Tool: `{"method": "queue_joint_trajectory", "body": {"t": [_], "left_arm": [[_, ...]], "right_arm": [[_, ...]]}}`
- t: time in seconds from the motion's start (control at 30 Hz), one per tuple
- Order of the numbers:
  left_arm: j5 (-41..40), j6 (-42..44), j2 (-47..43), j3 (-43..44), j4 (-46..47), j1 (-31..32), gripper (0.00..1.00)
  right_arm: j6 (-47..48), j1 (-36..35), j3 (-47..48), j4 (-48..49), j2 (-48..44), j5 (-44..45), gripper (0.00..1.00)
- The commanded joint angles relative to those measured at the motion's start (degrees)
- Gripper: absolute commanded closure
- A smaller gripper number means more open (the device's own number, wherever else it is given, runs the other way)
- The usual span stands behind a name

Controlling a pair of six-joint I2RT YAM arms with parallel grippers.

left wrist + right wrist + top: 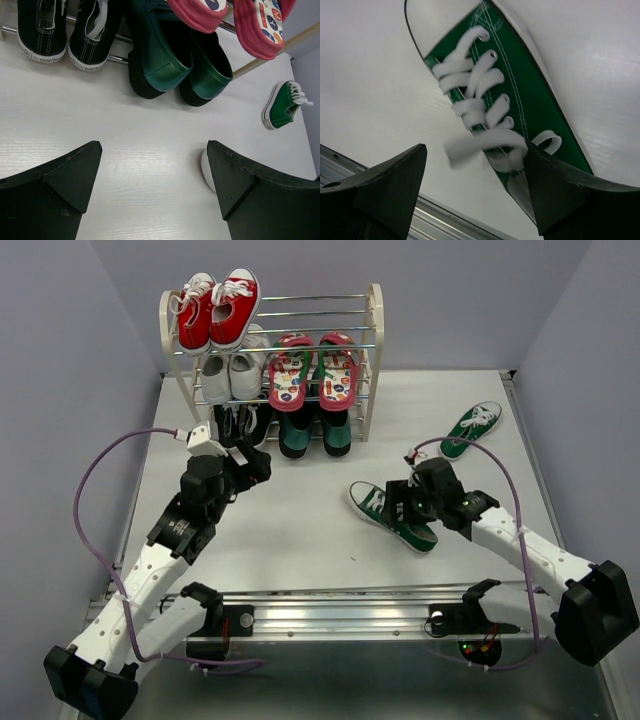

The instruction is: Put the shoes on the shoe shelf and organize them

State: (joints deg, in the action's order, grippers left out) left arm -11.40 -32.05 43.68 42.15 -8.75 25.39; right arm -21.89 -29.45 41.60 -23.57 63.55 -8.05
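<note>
The shoe shelf (372, 360) stands at the back. The red flip-flops (312, 372) lie on its middle tier and the dark teal slip-ons (312, 432) on the bottom tier; both also show in the left wrist view, flip-flops (260, 25) and slip-ons (165, 60). One green sneaker (385, 512) lies on the table under my right gripper (408, 502). In the right wrist view the gripper (476, 150) is open above its white laces and the sneaker (530, 95). The other green sneaker (472, 430) lies at the right back. My left gripper (248, 465) is open and empty (154, 150) in front of the shelf.
Red sneakers (218, 308) sit on the top tier, white sneakers (230, 375) on the middle left, black sneakers (65, 30) on the bottom left. A metal rail (340, 602) runs along the table's near edge. Walls close in on both sides.
</note>
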Motion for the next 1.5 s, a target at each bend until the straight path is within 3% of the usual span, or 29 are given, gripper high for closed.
{"method": "queue_joint_trajectory", "body": {"t": [0.0,0.4,0.6,0.87,1.03,1.1,1.23,1.47], "left_arm": [[0.1,-0.2,1.1,1.4,2.5,0.0,0.01],[0.5,0.0,0.6,0.6,2.2,0.0,0.01],[0.8,0.2,1.1,0.7,2.6,0.1,0.01],[1.1,0.5,2.5,0.7,3.2,0.0,0.01],[0.9,0.7,2.5,0.6,3.2,0.1,0.01],[0.8,0.5,2.4,0.4,3.2,0.1,0.01],[0.8,0.7,2.5,0.3,3.1,0.0,0.01],[0.8,0.4,2.5,0.2,3.2,0.0,0.01]], "right_arm": [[-5.4,-1.8,-1.4,-3.5,-1.9,4.7,0.08],[-19.8,-1.8,7.8,-30.0,-6.2,28.7,0.00],[-26.6,-1.8,7.6,-40.3,-4.0,32.8,0.00],[-25.4,-1.8,4.5,-39.1,-3.5,29.0,0.01],[-24.9,-1.8,2.3,-35.7,-1.3,26.9,0.07],[-25.5,-1.8,2.3,-34.8,-0.6,27.8,0.11],[-24.4,-1.8,0.2,-30.5,1.7,25.6,0.36],[-25.5,-1.8,-0.4,-29.3,3.6,27.3,0.40]]}}
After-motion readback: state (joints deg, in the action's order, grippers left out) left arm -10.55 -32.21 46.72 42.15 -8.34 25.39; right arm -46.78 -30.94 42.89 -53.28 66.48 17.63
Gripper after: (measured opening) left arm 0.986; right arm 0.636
